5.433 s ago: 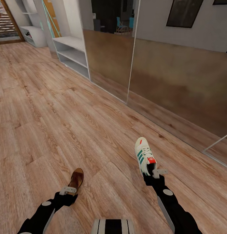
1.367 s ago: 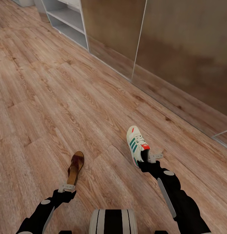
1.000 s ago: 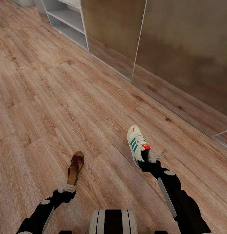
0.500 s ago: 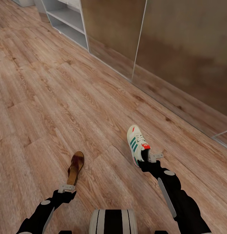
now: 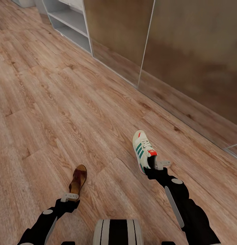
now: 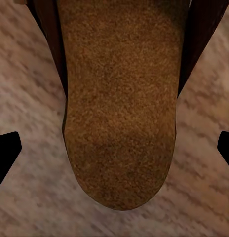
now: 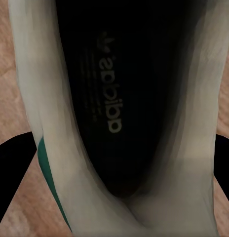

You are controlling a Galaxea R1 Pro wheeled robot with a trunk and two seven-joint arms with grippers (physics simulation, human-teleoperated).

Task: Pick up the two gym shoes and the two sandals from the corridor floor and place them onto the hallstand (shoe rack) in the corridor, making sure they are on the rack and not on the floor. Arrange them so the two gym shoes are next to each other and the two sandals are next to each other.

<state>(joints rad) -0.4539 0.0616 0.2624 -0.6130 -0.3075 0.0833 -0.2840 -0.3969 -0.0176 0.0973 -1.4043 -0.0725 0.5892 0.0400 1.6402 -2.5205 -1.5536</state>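
Note:
In the head view my left gripper (image 5: pixel 70 196) is shut on the heel end of one dark brown sandal (image 5: pixel 78 178), whose toe points away from me above the corridor floor (image 5: pixel 47 102). The left wrist view has its tan footbed (image 6: pixel 119 108) between dark fingertips (image 6: pixel 6 153). My right gripper (image 5: pixel 158 165) is shut on the heel of one cream gym shoe (image 5: pixel 142 149) with green stripes and a red tongue. The right wrist view looks into the shoe's dark insole (image 7: pixel 112 94). The other sandal, the other gym shoe and the hallstand are out of view.
A plain pale open shelf unit (image 5: pixel 69 20) stands against the wall at the far upper left. Brown glossy wall panels (image 5: pixel 186 51) with thin pale frames run along the right side. Wood plank floor stretches ahead and to the left.
The whole picture has shifted: over 5 seconds the camera came closer to the shelf unit and tipped down. Both grippers keep the same hold; the sandal now sits slightly lower in view.

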